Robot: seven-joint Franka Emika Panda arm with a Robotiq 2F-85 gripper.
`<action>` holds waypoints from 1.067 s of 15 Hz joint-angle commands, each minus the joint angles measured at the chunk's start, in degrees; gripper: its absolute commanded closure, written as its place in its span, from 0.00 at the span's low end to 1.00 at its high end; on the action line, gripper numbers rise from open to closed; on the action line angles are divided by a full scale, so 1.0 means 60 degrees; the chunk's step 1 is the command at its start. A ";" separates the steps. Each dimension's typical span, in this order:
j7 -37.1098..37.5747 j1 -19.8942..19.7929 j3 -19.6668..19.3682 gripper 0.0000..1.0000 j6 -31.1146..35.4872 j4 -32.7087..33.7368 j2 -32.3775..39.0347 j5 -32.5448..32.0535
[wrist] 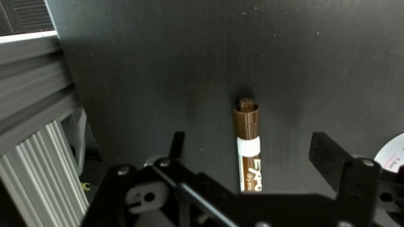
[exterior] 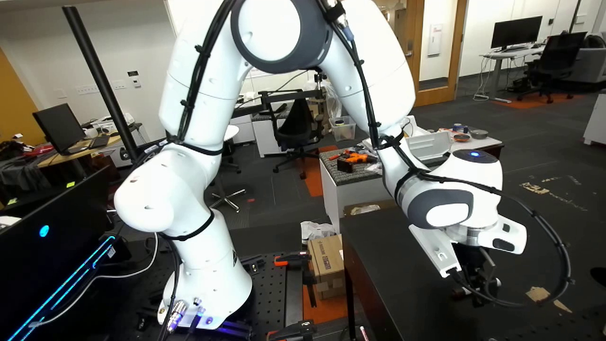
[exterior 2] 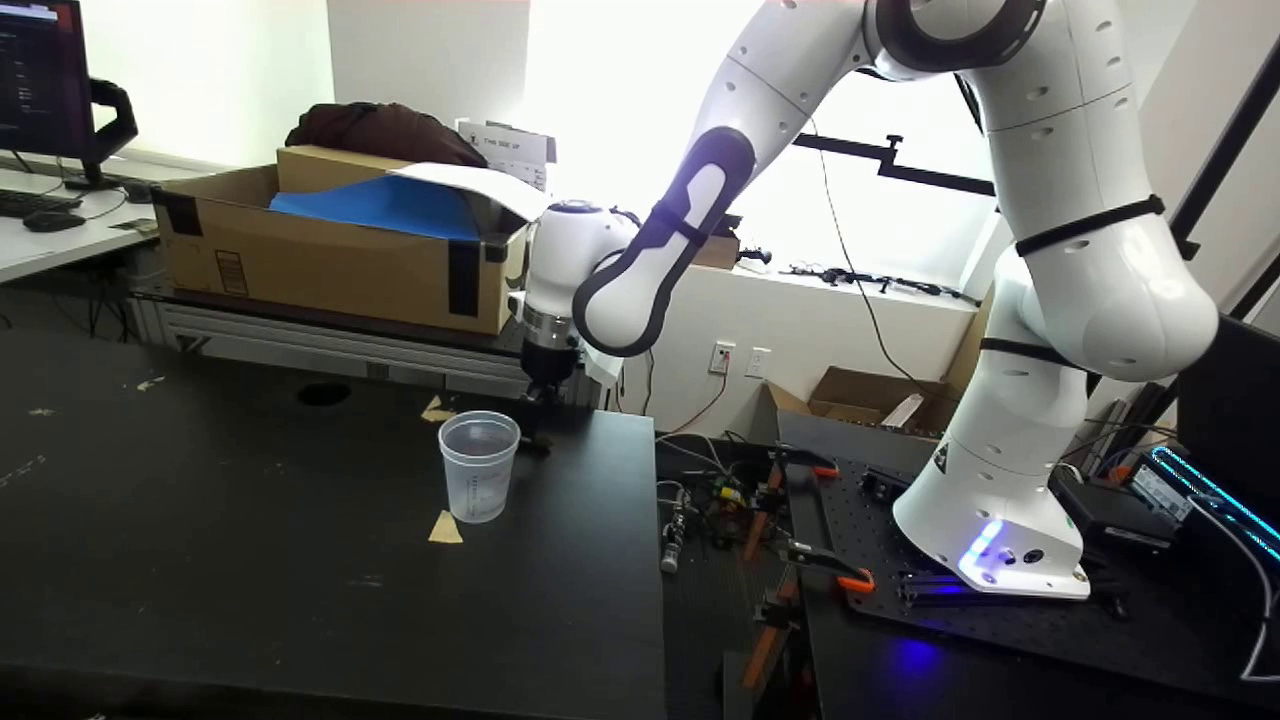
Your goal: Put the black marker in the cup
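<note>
The marker [wrist: 248, 147] lies on the dark table. In the wrist view it looks brown with a white band, and its lower end is hidden behind the gripper. My gripper [wrist: 248, 137] is open, one finger on each side of the marker and apart from it. In an exterior view the gripper [exterior 2: 541, 393] is low over the table behind the cup, above the dark marker [exterior 2: 537, 446]. The translucent cup [exterior 2: 478, 475] stands upright on the table. Only its edge [wrist: 391, 154] shows at the right of the wrist view.
The table edge drops off close beside the gripper, near a ribbed grey rail [wrist: 41, 170]. Tan scraps [exterior 2: 446, 528] lie by the cup. A large cardboard box [exterior 2: 330, 255] stands beyond the table. A cable loop [exterior: 563, 255] hangs from the wrist.
</note>
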 commanded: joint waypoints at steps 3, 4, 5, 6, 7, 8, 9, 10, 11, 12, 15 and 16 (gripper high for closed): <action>-0.0794 -0.0080 0.0059 0.00 -0.0588 0.0329 0.0139 0.0070; -0.0879 -0.0076 0.0052 0.00 -0.0641 0.0339 0.0137 0.0062; -0.0979 -0.0082 0.0050 0.00 -0.0682 0.0355 0.0142 0.0057; -0.1014 -0.0072 0.0034 0.11 -0.0700 0.0374 0.0151 0.0049; -0.1085 -0.0073 0.0029 0.26 -0.0721 0.0378 0.0149 0.0044; -0.1091 -0.0070 0.0019 0.32 -0.0741 0.0389 0.0156 0.0049; -0.1119 -0.0076 0.0016 0.42 -0.0767 0.0396 0.0159 0.0054; -0.1153 -0.0078 0.0010 0.49 -0.0789 0.0406 0.0166 0.0053; -0.1156 -0.0078 0.0004 0.58 -0.0822 0.0414 0.0172 0.0055; -0.1158 -0.0083 0.0004 0.65 -0.0843 0.0416 0.0177 0.0058; -0.1154 -0.0085 -0.0009 0.87 -0.0901 0.0432 0.0188 0.0050; -0.1155 -0.0090 -0.0010 0.95 -0.0909 0.0440 0.0189 0.0049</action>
